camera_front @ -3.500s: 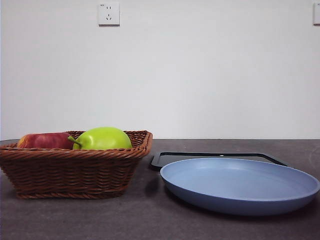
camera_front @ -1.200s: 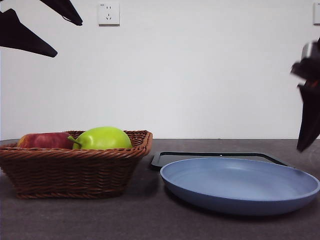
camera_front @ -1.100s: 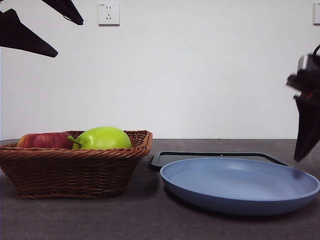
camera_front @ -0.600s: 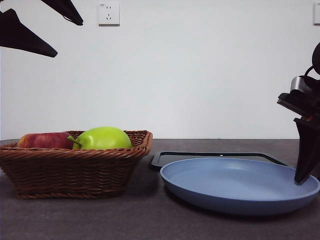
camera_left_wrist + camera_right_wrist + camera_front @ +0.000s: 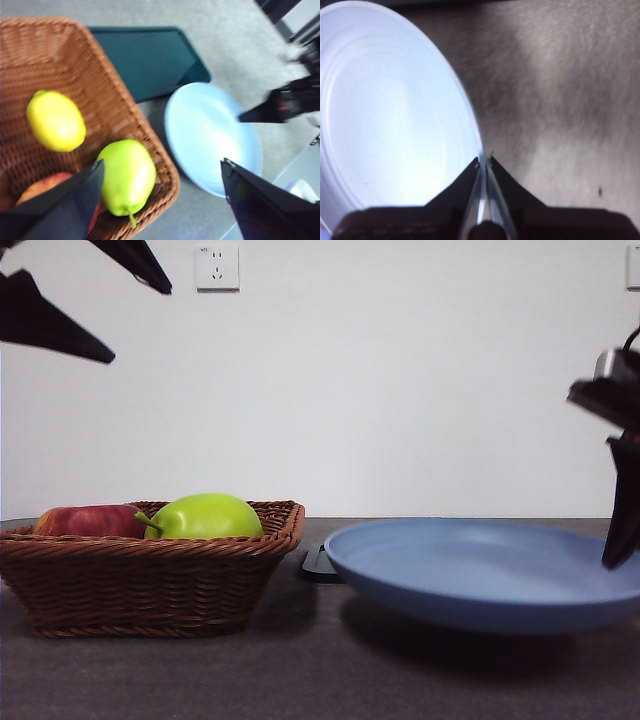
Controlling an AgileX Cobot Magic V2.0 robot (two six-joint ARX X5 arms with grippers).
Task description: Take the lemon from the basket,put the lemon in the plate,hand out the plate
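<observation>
The lemon (image 5: 56, 122) lies in the wicker basket (image 5: 150, 145) beside a yellow-green pear (image 5: 129, 176) and a red fruit (image 5: 42, 185). In the front view the basket (image 5: 150, 585) wall hides the lemon. My left gripper (image 5: 162, 162) hangs open high above the basket, seen at the top left (image 5: 140, 323) in the front view. The light blue plate (image 5: 480, 575) is empty and held up off the table. My right gripper (image 5: 483, 161) is shut on the plate's (image 5: 395, 115) right rim, at the right edge (image 5: 615, 540) of the front view.
A flat black tray (image 5: 145, 57) lies behind the plate, next to the basket; only its corner (image 5: 318, 565) shows under the raised plate. The pear (image 5: 205, 517) and red fruit (image 5: 90, 521) rise above the basket rim. A white wall stands behind the table.
The right gripper came down onto the plate's right rim, shut on it and raised the plate off the table. The left gripper has risen, moved sideways and opened wide.
</observation>
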